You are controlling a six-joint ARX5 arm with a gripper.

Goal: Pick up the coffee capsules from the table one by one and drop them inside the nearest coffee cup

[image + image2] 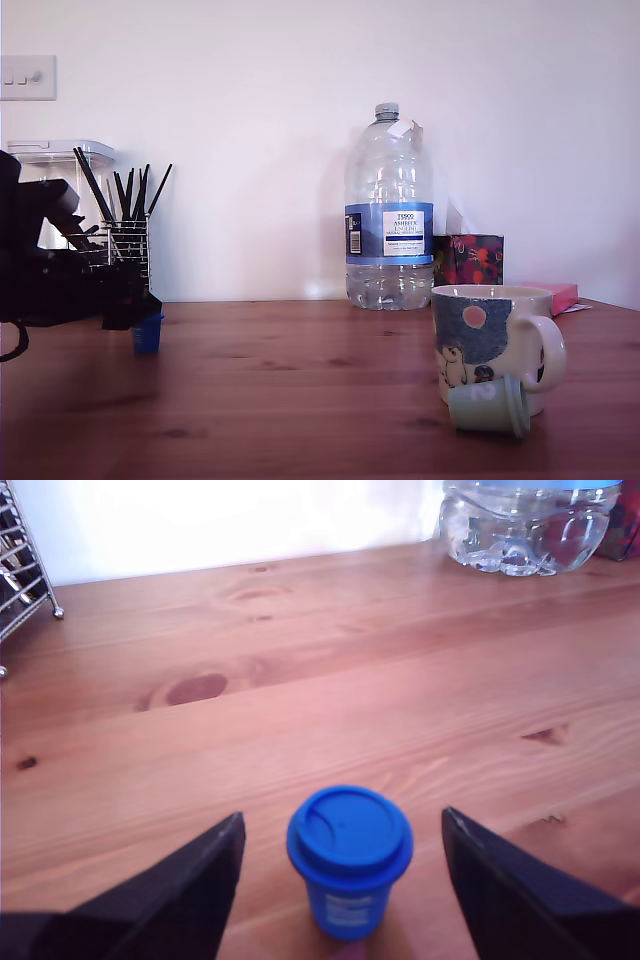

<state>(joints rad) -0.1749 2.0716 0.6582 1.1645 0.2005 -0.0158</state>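
blue capsule [349,858]: upright on wooden table [400,690], rimmed end up, between the spread fingers of the gripper [342,885], touching neither. clear bottle [525,525]: base only, far. wire rack [25,565]: far edge.

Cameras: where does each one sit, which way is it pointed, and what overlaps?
Exterior view: low, near table height, facing the wall across the table; the arm and gripper show dark at its left, mug and green capsule at its right.
Wrist view: on the arm, looking down along the open fingers at the blue capsule.
Shared: blue capsule, water bottle, wire rack.
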